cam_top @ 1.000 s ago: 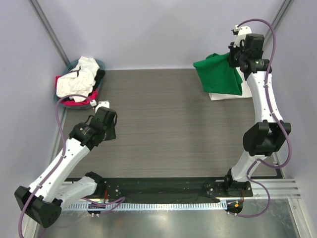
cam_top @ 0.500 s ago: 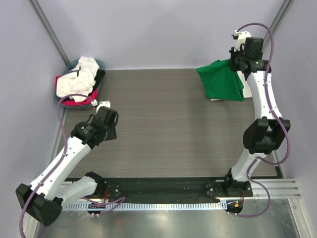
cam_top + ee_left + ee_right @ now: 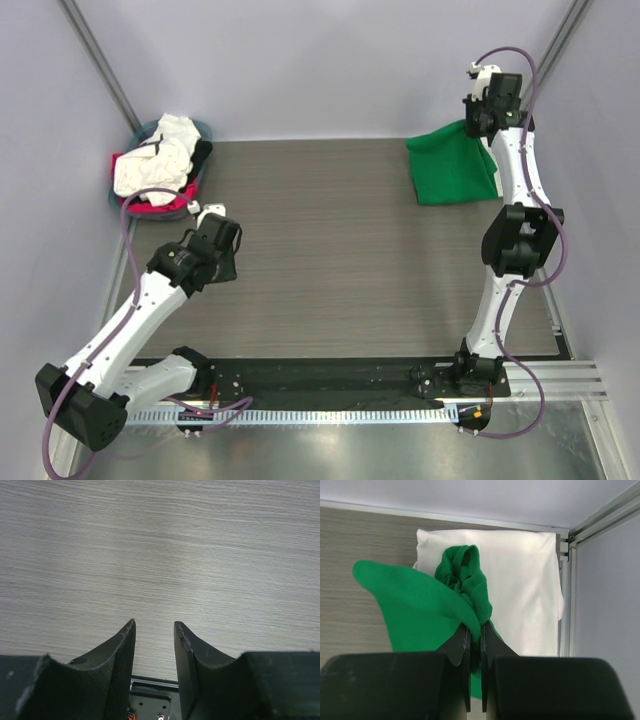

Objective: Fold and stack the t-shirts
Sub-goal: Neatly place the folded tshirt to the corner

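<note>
My right gripper (image 3: 478, 122) is at the far right corner, shut on a bunched edge of the bright green t-shirt (image 3: 452, 165). In the right wrist view the gripper (image 3: 474, 627) pinches the green t-shirt (image 3: 420, 610), which hangs over a folded white t-shirt (image 3: 520, 590) lying flat in the corner. In the top view the green shirt covers the white one. My left gripper (image 3: 222, 262) is open and empty over bare table at the left; its wrist view (image 3: 154, 625) shows wood grain and the table's dark front edge. More t-shirts (image 3: 155, 165), white, pink-red and black, lie heaped in the basket.
The round grey-blue basket (image 3: 135, 135) stands at the far left corner. A metal frame rail (image 3: 567, 545) and the purple side wall run close beside the white shirt on the right. The wooden table top (image 3: 320, 250) stretches between the arms.
My right gripper has lowered the green t-shirt at the far right corner, so it now covers the white shirt. The left arm has shifted only slightly.
</note>
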